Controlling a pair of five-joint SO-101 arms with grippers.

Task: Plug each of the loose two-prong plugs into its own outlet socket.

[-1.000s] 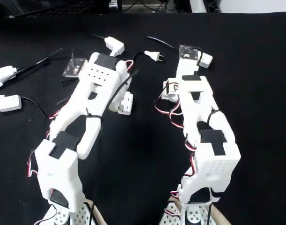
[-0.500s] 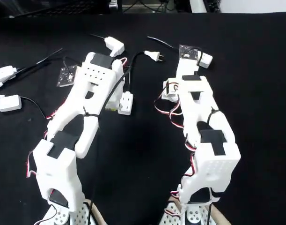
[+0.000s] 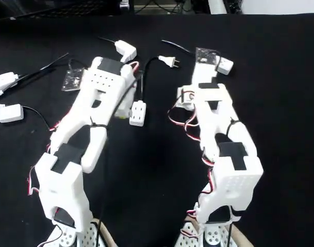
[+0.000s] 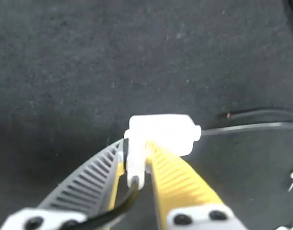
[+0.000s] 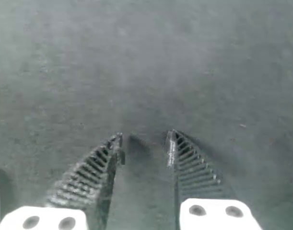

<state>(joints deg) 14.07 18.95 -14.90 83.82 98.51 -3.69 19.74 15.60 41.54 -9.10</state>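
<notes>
White sockets (image 3: 9,113) lie at left edge on black cloth (image 3: 280,103). Left gripper (image 4: 135,146) clamps plug (image 4: 135,165), its tip against socket block (image 4: 163,129), mid-table. Loose plug (image 3: 170,62) lies far centre. Right gripper (image 5: 144,141) is spread with nothing between fingers, over cloth.

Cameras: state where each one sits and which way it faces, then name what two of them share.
High view: fixed above the table, looking down; the left arm and right arm show.
Left wrist view: on the left wrist, facing down along the left gripper, shut on a white connector.
Right wrist view: on the right wrist, facing the table past the open right gripper.
Shared: the white connector also shows in the high view, beside the left arm.
</notes>
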